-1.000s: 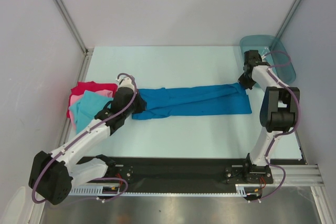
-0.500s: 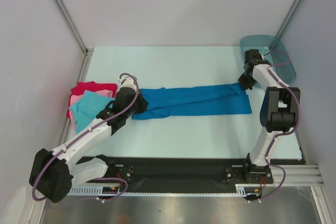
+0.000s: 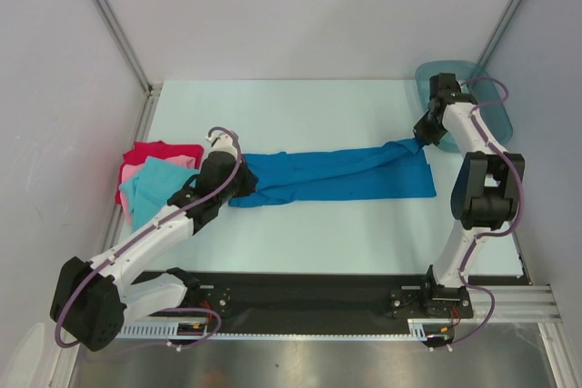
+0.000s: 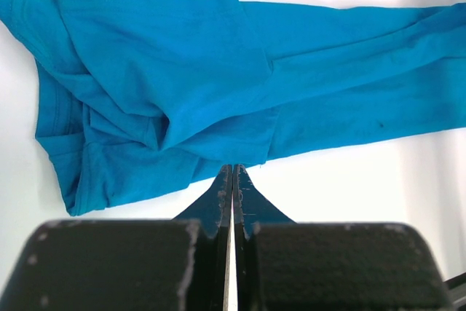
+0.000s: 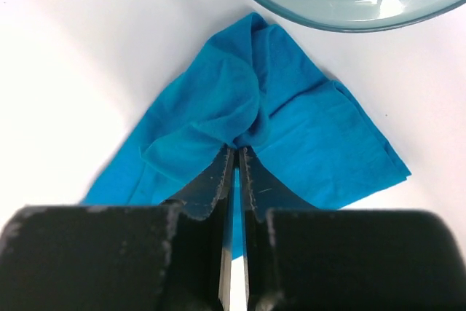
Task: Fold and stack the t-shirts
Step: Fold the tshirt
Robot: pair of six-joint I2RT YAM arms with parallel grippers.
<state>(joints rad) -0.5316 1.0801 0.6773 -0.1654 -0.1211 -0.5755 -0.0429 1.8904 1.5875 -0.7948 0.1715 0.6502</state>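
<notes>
A medium blue t-shirt [image 3: 336, 174] lies stretched out in a long band across the table's middle. My left gripper [image 3: 236, 182] is shut at the shirt's left end. In the left wrist view its tips [image 4: 233, 167] meet on the near hem of the bunched blue cloth [image 4: 182, 63]. My right gripper [image 3: 420, 140] pinches the shirt's far right corner. In the right wrist view its gripper [image 5: 237, 148] bites a gathered peak of the blue t-shirt [image 5: 306, 129], with only a hairline gap between the jaws. Red [image 3: 145, 149], pink [image 3: 133, 174] and light turquoise [image 3: 150, 190] t-shirts lie piled at the left edge.
A teal translucent tray [image 3: 496, 114] sits at the back right corner, right behind the right gripper; its rim [image 5: 342, 16] fills the top of the right wrist view. Metal frame posts and grey walls enclose the table [image 3: 300, 115].
The right gripper has shifted back toward the tray, drawing the shirt's right corner into a point, and its jaws have eased a hair. The left arm has barely moved.
</notes>
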